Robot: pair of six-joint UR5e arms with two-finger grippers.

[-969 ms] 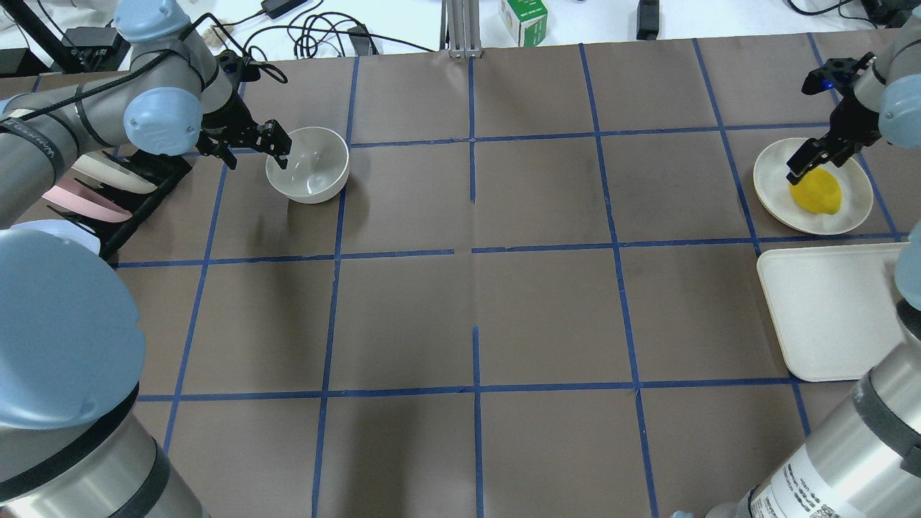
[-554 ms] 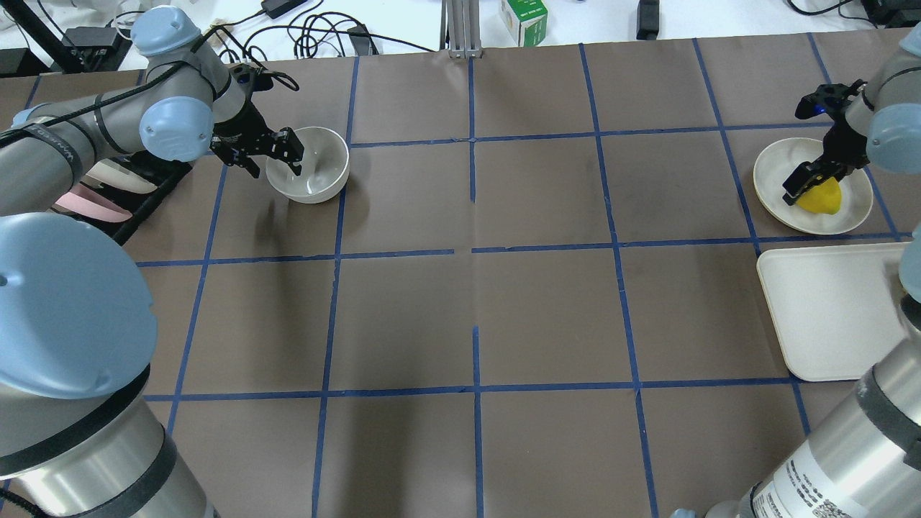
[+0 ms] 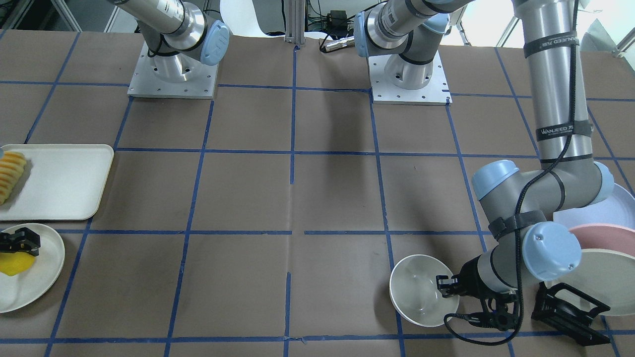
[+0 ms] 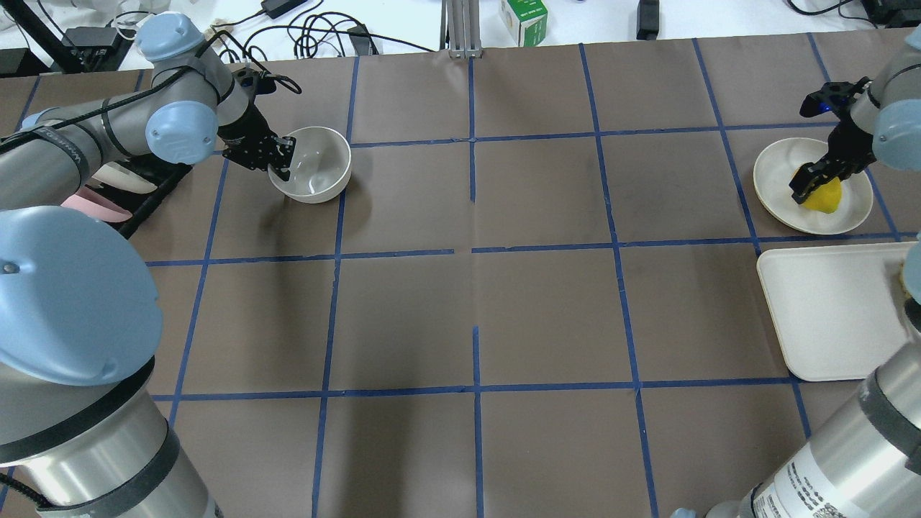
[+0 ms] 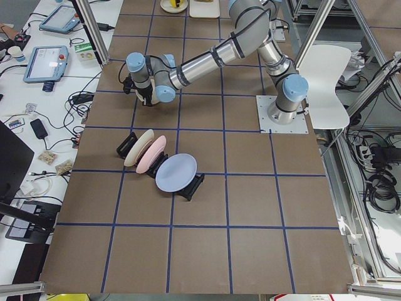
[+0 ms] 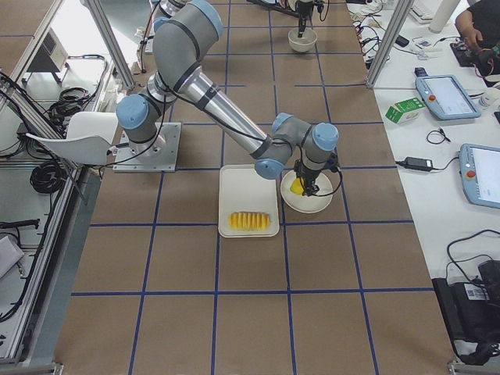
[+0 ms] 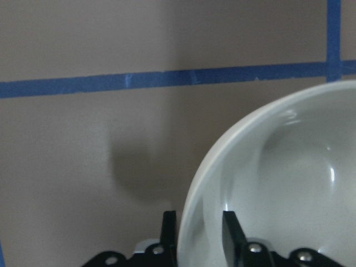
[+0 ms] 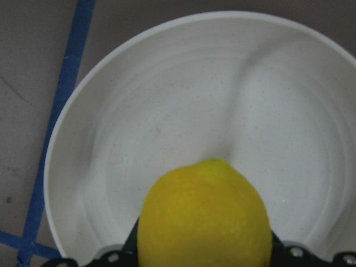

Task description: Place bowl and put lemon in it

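Observation:
The off-white bowl (image 4: 316,165) stands upright on the table at the far left; it also shows in the front view (image 3: 419,290). My left gripper (image 4: 279,160) is shut on its near-left rim, one finger inside and one outside, as the left wrist view (image 7: 199,231) shows. The yellow lemon (image 4: 826,196) lies on a flat white plate (image 4: 777,173) at the far right. My right gripper (image 4: 809,181) is down over the lemon (image 8: 203,217), its fingers pressed against both sides.
A white tray (image 4: 827,309) lies just nearer than the plate, with a ridged, yellowish bread roll (image 3: 12,173) on it. A black rack (image 4: 129,180) of blue, pink and white plates stands left of the bowl. Cables and a green box (image 4: 524,20) lie beyond the far edge.
My left gripper moved onto the bowl's rim and closed on it. My right gripper came down over the lemon and closed around it.

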